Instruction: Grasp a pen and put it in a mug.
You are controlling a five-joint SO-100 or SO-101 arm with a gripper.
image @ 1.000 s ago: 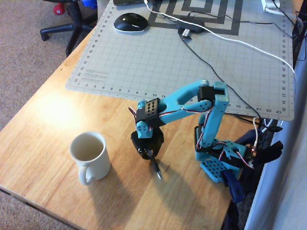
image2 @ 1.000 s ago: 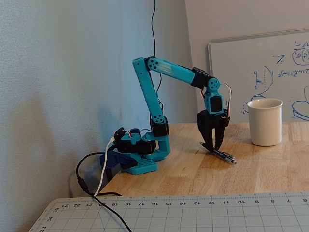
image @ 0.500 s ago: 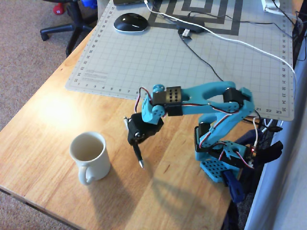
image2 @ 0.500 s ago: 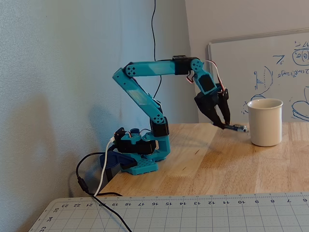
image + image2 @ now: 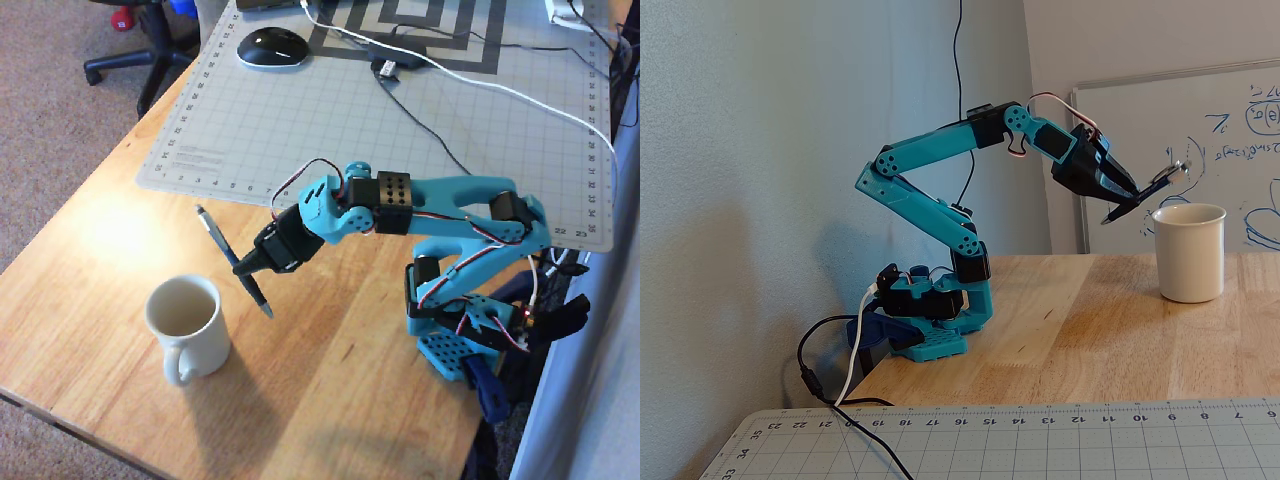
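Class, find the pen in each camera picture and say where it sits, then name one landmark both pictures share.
Overhead view: the pen runs diagonally left of centre, clamped in the gripper, right of the mug.
Fixed view: the pen is upper right, raised off the table in the gripper, above the mug's left side.
Shared landmark: the mug.

Arm [image 5: 440, 215]: turquoise-blue shell, black motor blocks, red, white and black wiring.
Pincer [image 5: 243, 268]: black.
Pen [image 5: 232, 258]: dark blue barrel, silver tip.
Mug [image 5: 187, 327]: cream-white outside, beige inside.
Worktop [image 5: 330, 390]: light honey-toned wood with visible grain.
Cutting mat [image 5: 400, 130]: pale grey, printed with a fine grid and edge numerals; at its far end a black-and-white concentric square pattern [image 5: 410, 30].
Computer mouse [image 5: 272, 47]: black.
Cables: one white [image 5: 500, 92], one black [image 5: 425, 118].
Carpet [image 5: 50, 140]: grey-brown.
Whiteboard [image 5: 1230, 140]: white, blue marker scribbles.
Wall [image 5: 760, 140]: pale blue-grey.
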